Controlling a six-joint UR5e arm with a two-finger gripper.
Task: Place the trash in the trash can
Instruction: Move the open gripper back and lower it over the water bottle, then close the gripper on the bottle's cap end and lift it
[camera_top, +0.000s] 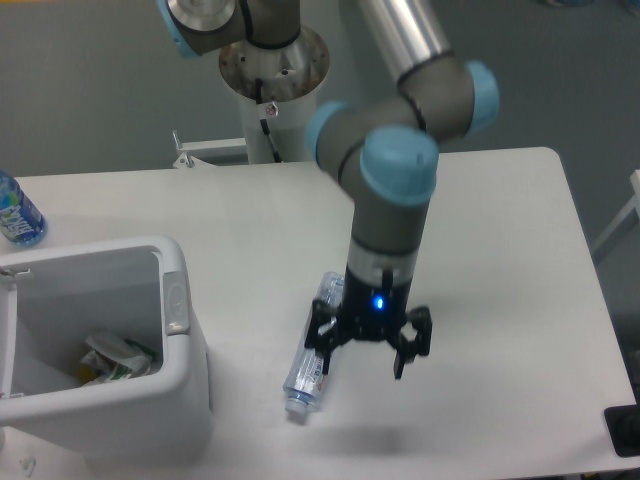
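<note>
While the wrapper (118, 358) lies in the trash can (178, 385), the gripper (366, 358) gapes wide.

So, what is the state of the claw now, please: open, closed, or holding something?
Claw: open and holding nothing; it hangs beside the crushed bottle lying on the table.

Open gripper (362, 356) beside crushed bottle (316, 352); wrapper (117, 357) in bin (180, 370).

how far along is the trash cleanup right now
Half done. The crumpled wrapper already lies inside the trash can. The open end effector is empty, beside the crushed bottle, which lies on the table, ungrasped. Left: grasp it and bin it.
</note>
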